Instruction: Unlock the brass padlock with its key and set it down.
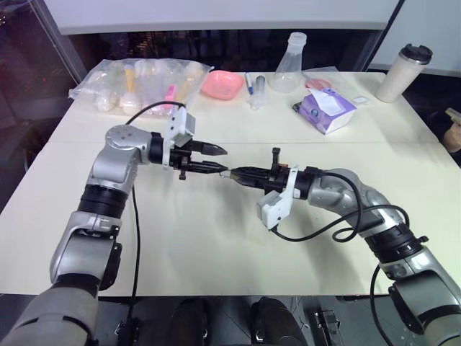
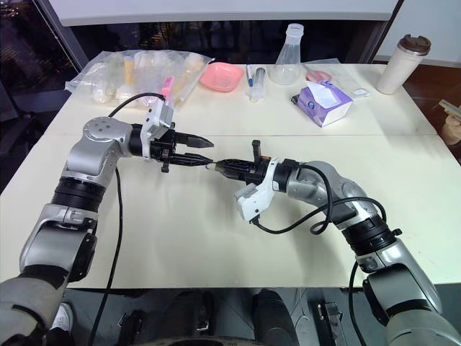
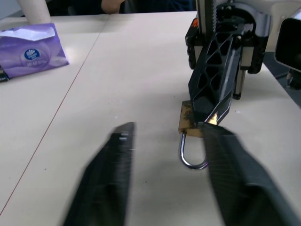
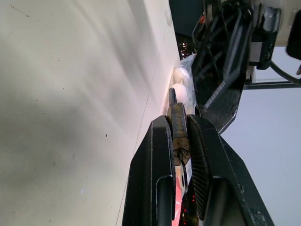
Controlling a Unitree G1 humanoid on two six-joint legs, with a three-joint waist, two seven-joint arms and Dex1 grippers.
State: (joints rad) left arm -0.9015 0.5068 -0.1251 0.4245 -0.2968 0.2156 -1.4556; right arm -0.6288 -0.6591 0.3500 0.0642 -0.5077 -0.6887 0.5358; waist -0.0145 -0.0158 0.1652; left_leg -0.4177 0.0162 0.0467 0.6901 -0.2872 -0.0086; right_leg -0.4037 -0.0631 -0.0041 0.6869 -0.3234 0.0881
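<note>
Both grippers meet over the table, padlock between them.
Right gripper is clamped on the brass padlock, held above the table with its silvery shackle pointing at the left gripper, whose jaws stand apart, one finger beside the shackle. Risk: a misaligned closing could knock the small lock askew or out of the pinch.

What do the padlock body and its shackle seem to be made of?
Padlock body: apparently brass, dull golden-yellow with dark tarnish spots. Shackle: looks like steel, smooth, silvery and glossy. The right gripper clamps the body.
</note>
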